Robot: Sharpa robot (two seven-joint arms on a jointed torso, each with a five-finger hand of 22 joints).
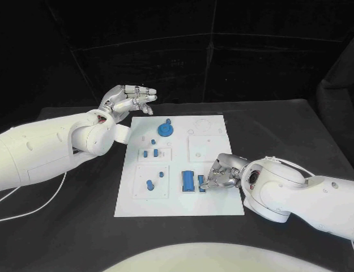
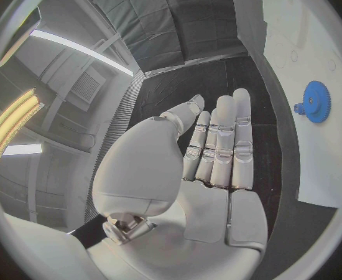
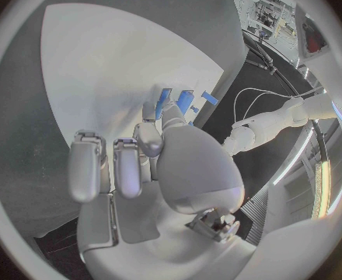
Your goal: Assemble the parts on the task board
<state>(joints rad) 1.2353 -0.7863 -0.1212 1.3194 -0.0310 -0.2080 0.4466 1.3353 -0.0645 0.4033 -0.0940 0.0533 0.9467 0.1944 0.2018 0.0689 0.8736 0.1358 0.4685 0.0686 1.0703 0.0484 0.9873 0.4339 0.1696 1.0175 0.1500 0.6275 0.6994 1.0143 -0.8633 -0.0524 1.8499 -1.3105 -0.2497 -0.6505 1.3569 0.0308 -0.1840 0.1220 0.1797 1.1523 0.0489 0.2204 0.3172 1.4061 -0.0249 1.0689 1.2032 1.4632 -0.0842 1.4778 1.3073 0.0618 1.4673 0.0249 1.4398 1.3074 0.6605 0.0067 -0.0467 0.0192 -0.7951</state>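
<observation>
Right robot hand (image 1: pixel 223 173) pinching small blue part (image 1: pixel 201 182) beside blue block (image 1: pixel 188 181): slip risks misseating. Left robot hand (image 1: pixel 128 101) part open, idle.

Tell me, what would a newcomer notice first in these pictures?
First the white task board in the middle of the black table, with small blue parts on it, the round blue gear near its far end. Then the right robot hand, down at the board's right edge by the blue block, and the left robot hand, raised beyond the far left corner.
</observation>
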